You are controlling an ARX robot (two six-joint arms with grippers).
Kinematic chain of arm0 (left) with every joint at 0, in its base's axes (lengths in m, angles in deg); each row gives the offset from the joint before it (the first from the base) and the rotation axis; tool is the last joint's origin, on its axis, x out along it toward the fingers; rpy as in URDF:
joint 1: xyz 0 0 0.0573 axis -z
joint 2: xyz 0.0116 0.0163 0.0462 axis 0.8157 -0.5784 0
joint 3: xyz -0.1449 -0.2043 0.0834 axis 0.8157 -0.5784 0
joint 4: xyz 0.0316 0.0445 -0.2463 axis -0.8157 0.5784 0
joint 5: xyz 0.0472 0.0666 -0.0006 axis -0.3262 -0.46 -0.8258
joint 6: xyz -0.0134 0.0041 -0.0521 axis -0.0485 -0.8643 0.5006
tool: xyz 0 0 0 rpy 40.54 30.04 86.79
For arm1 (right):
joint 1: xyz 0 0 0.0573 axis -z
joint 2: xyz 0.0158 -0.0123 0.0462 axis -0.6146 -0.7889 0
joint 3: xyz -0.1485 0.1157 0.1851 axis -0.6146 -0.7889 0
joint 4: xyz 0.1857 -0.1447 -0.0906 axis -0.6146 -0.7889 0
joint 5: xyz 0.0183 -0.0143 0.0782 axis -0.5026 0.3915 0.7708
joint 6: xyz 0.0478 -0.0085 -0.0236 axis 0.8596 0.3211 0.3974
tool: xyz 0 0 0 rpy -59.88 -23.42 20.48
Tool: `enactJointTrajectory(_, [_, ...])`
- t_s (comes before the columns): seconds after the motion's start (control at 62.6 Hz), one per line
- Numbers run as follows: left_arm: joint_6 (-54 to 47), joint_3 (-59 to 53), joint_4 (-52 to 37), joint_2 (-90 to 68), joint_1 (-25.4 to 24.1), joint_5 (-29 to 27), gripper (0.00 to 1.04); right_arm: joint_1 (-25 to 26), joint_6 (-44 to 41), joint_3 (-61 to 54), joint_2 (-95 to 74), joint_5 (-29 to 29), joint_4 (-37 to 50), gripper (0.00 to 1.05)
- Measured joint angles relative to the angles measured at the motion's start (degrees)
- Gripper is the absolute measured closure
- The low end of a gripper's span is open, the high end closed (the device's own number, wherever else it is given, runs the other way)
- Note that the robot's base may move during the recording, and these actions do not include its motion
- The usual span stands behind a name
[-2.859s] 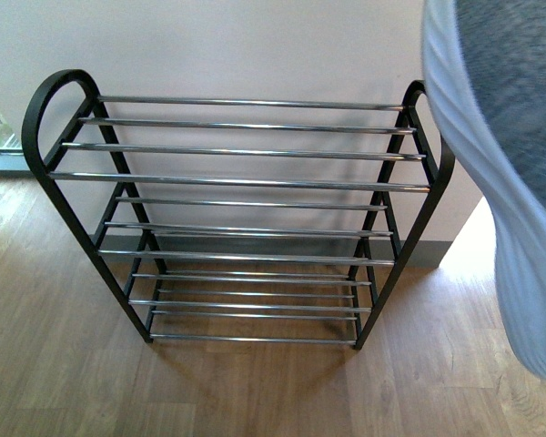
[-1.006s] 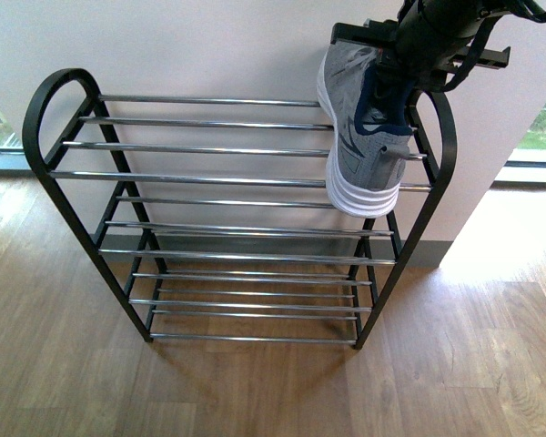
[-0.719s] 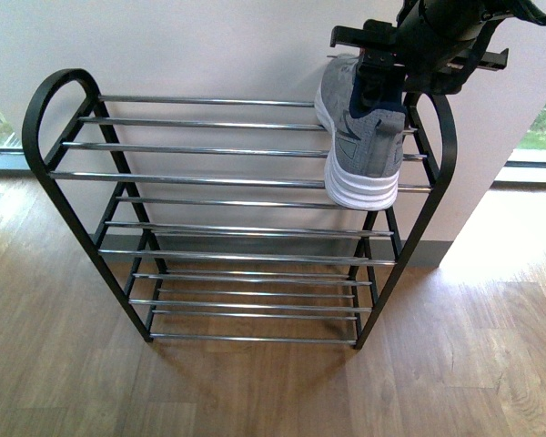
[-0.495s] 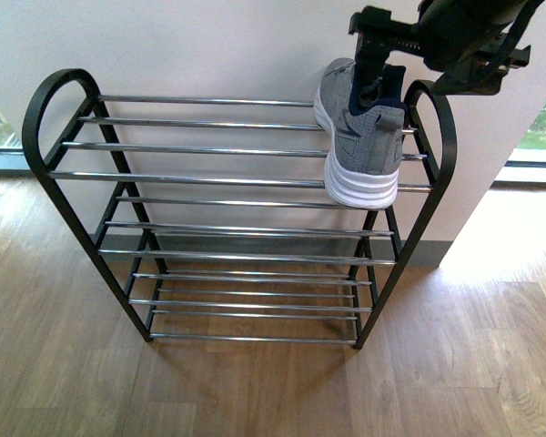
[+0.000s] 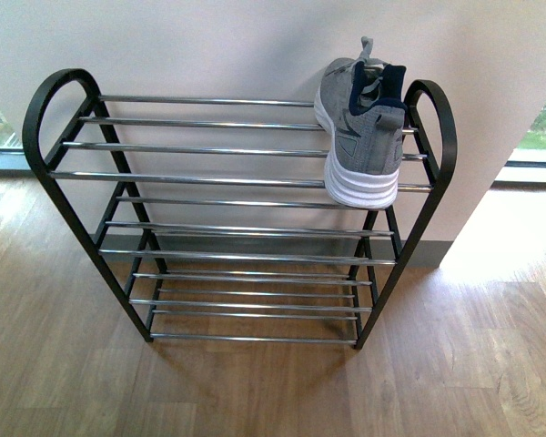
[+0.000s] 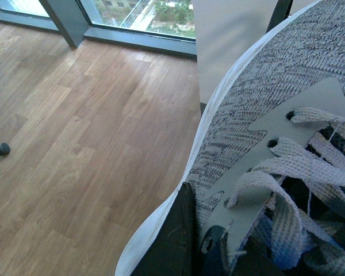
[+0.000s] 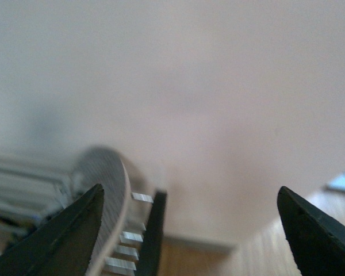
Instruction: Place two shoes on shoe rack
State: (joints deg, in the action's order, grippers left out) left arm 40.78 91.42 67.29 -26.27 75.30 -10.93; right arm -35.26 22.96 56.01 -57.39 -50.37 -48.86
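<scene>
Saw one shoe (image 5: 361,127) racked, the other aloft.
Found the first on the top tier of the shoe rack (image 5: 62,76), right end, heel facing the front camera; found the right gripper (image 7: 190,192) spread wide and empty, the left gripper (image 6: 198,250) clamped on the second shoe (image 6: 264,98) over wood floor (image 6: 75,144).

Held right gripper (image 7: 190,191) with fingers spread wide and empty, left gripper (image 6: 196,246) clamped on a grey shoe (image 6: 264,86).

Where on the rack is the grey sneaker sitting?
In the front view, the grey sneaker sits on the top tier of the shoe rack, at its right end, heel towards us.
</scene>
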Motion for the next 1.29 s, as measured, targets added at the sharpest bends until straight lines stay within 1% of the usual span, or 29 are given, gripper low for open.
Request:
enactJointTrajectory(0.016, [0.0,0.0,0.0,0.0,0.0,0.0,1.03,-0.1,0.7,-2.7,0.7,0.3,4.6,0.28])
enactJointTrajectory(0.032, [0.0,0.0,0.0,0.0,0.0,0.0,1.03,-0.2,1.0,-4.0,1.0,0.4,6.6,0.30])
enactJointTrajectory(0.048, [0.0,0.0,0.0,0.0,0.0,0.0,1.03,-0.3,1.5,-6.7,1.7,0.7,10.4,0.34])
enactJointTrajectory(0.112, [0.0,0.0,0.0,0.0,0.0,0.0,1.03,-1.2,2.1,-12.9,3.6,0.0,17.6,0.42])
enactJointTrajectory(0.176, [0.0,0.0,0.0,0.0,0.0,-0.1,1.03,-2.1,2.8,-20.0,6.8,-0.7,23.4,0.55])
enactJointTrajectory(0.208, [0.0,0.0,0.0,0.0,0.0,0.0,1.03,-2.5,3.0,-24.0,9.4,-0.7,25.5,0.64])
enactJointTrajectory(0.288, [0.0,0.0,0.0,0.0,0.0,0.0,1.03,-2.6,3.2,-29.0,12.8,-0.8,27.4,0.76])
enactJointTrajectory(0.351, [0.0,0.0,0.0,0.0,0.0,0.0,1.03,-2.5,3.2,-33.4,15.6,-1.0,28.7,0.88])
enactJointTrajectory(0.415, [0.0,0.0,0.0,0.0,0.0,0.0,1.03,-2.6,3.2,-36.3,17.5,-1.0,29.4,0.97])
enactJointTrajectory(0.431, [0.0,0.0,0.0,0.0,0.0,0.0,1.03,-2.6,3.2,-38.0,18.6,-1.0,29.7,1.02])
enactJointTrajectory(0.447, [0.0,0.0,0.0,0.0,0.0,0.0,1.03,-2.6,3.2,-38.5,18.9,-1.0,29.8,1.04])
enactJointTrajectory(0.783, [0.0,0.0,0.0,0.0,0.0,0.0,1.03,-2.6,3.4,-51.4,30.9,-1.0,30.5,1.03])
enactJointTrajectory(1.086, [0.0,0.0,0.0,0.0,0.0,0.0,1.03,-2.6,3.4,-58.5,42.5,-1.0,25.9,1.03])
enactJointTrajectory(1.166, [0.0,0.0,0.0,0.0,0.0,0.0,1.03,-2.6,3.4,-60.9,43.2,-1.0,28.4,1.03])
enactJointTrajectory(1.23, [0.0,0.0,0.0,0.0,0.0,0.0,1.03,-2.6,3.4,-62.2,44.6,-1.0,27.2,1.03])
enactJointTrajectory(1.294, [0.0,0.0,0.0,0.0,0.0,-0.1,1.03,-2.6,3.4,-63.4,48.6,-1.0,24.2,1.03])
